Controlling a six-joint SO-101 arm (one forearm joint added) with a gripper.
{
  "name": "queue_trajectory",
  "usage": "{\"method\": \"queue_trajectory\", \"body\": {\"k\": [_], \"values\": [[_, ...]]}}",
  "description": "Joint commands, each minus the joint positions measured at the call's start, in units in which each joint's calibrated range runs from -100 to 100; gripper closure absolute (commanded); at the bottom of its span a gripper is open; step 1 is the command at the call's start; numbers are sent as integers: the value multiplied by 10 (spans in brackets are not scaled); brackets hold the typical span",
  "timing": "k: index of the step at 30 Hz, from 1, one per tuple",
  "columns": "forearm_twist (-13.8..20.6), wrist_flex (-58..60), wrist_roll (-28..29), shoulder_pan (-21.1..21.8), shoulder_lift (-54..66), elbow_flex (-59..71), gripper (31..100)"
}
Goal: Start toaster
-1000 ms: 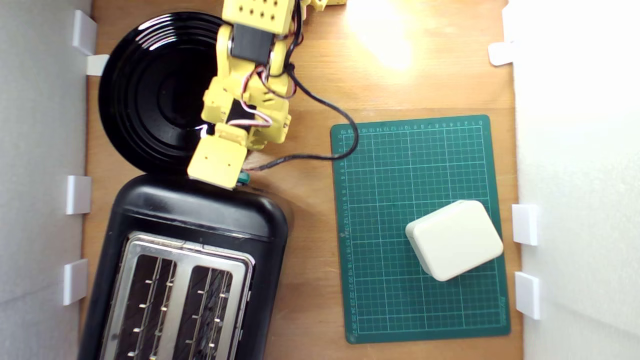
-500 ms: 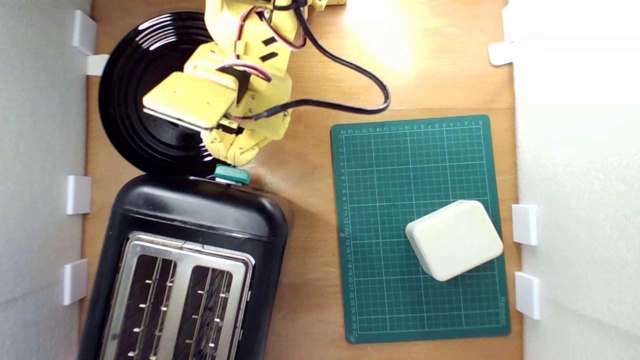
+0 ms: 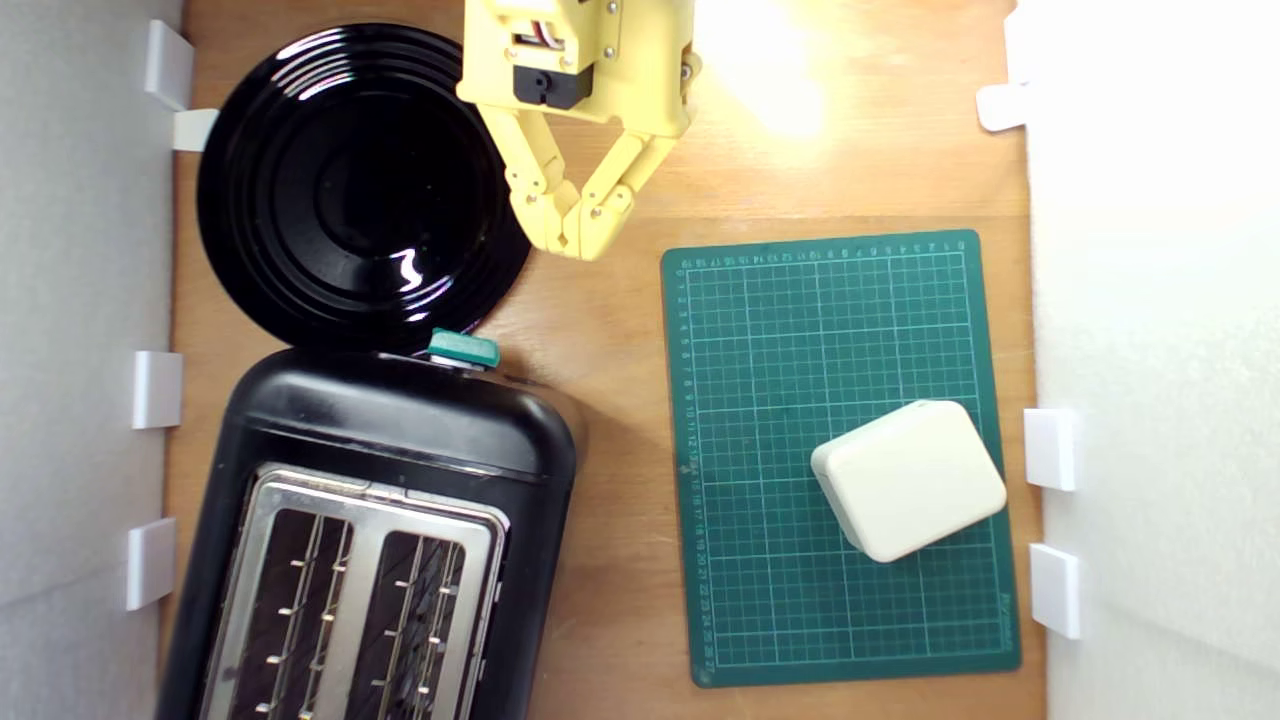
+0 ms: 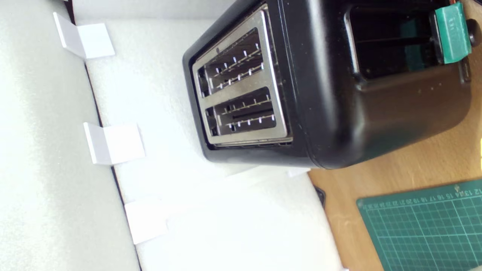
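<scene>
A second back the jaws [image 3: 572,243] were right down on the teal lever [image 3: 464,349] of the toaster [image 3: 400,440] — now the arm had pulled up and away, tips pressed together and holding nothing, hanging over bare desk [image 3: 600,330] beside the black plate [image 3: 350,190]. The toaster sat at the exterior view's lower left. In the wrist view the lever [image 4: 450,33] looked low in its slot, so I'd guess it latched.
</scene>
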State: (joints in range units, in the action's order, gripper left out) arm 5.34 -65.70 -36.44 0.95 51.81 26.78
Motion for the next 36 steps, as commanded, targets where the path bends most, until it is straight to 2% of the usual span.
{"method": "queue_trajectory", "body": {"k": [1, 7, 14, 18, 25, 31, 36], "values": [[-32, 2, 8, 14, 55, 34, 989], [-80, 23, 9, 12, 126, 141, 989], [-84, 92, 9, 17, 237, 331, 989], [-100, 99, 6, 17, 300, 421, 989], [-90, 135, 5, 19, 388, 568, 989], [-97, 134, 5, 20, 459, 646, 989], [-101, 133, 5, 25, 471, 664, 989]]}}
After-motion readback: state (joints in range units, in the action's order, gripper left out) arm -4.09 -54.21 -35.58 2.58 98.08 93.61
